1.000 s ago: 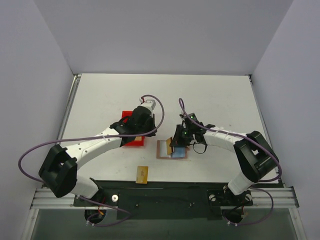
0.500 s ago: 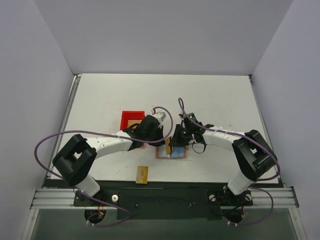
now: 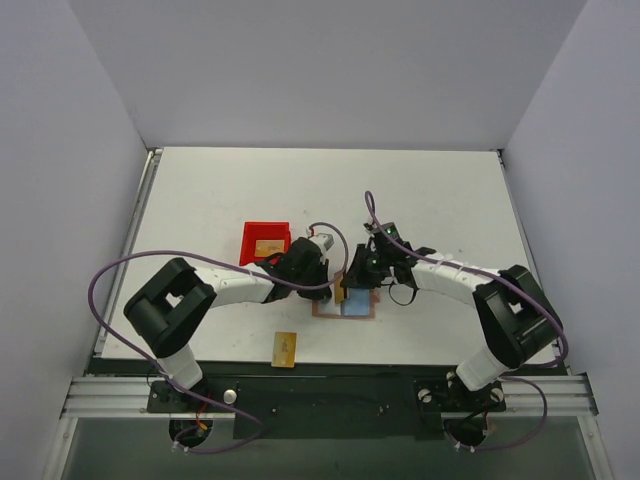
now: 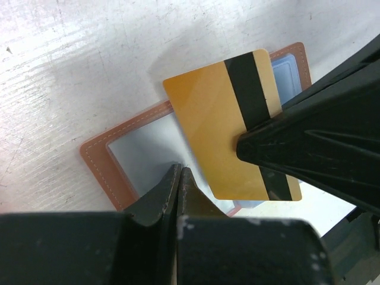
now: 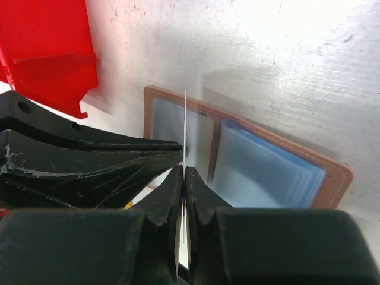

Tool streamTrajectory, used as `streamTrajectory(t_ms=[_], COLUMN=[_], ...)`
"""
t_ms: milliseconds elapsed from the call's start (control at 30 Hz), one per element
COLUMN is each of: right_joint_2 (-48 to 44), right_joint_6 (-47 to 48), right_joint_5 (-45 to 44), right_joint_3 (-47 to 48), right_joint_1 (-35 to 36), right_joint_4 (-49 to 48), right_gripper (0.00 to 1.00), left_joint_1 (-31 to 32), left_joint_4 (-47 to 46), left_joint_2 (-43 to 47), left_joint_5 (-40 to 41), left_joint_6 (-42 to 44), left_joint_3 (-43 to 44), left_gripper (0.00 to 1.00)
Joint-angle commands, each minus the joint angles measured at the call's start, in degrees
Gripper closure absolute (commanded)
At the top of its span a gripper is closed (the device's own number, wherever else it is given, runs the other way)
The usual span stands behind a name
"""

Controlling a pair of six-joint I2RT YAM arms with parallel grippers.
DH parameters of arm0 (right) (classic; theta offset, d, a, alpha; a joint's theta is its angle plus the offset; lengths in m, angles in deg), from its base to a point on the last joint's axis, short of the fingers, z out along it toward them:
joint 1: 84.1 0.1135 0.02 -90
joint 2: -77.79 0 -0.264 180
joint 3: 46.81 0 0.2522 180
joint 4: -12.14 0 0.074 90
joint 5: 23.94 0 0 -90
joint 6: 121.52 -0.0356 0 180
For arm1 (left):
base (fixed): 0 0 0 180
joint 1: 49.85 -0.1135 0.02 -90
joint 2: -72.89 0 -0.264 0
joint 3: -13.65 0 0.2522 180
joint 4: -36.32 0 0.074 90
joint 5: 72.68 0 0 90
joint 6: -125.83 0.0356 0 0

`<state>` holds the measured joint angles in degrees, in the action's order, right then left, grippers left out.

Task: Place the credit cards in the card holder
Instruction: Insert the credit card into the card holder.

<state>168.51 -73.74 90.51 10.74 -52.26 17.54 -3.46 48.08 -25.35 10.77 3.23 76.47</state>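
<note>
Right gripper [image 5: 184, 169] grips credit card [image 4: 214, 119] over open card holder [image 4: 98, 155]; left gripper [image 4: 180, 172] clenched empty. Red bin [image 3: 250, 240] holds a second card [image 3: 268, 245].

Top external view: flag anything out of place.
One gold card lies alone near the front edge of the table, apart from the red bin and the open card holder. Nothing looks spilled or damaged.

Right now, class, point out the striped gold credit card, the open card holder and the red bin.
Striped credit card [image 4: 208, 119], left wrist view, gold face.
Card holder [image 5: 267, 172], right wrist view, blue sleeves.
Red bin [image 5: 41, 29], right wrist view, side wall.
</note>
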Motion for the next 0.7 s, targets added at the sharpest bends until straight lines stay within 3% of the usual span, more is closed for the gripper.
streamTrajectory(t_ms=[0,667], right_joint_2=[-4.1,-15.6], right_joint_6=[-0.4,1.9], right_joint_5=[-0.8,-7.2], right_joint_3=[-0.9,-4.9], right_joint_1=[-1.0,-4.8], right_joint_4=[1.4,16.8], right_gripper=[1.00,1.00], left_joint_1=[0.1,0.8], left_joint_4=[-3.8,-2.6], left_joint_2=[-0.6,-1.4], left_joint_5=[-1.5,-1.4], left_joint_6=[-0.7,0.0], left_joint_3=[0.2,2.3], left_gripper=[1.00,1.00])
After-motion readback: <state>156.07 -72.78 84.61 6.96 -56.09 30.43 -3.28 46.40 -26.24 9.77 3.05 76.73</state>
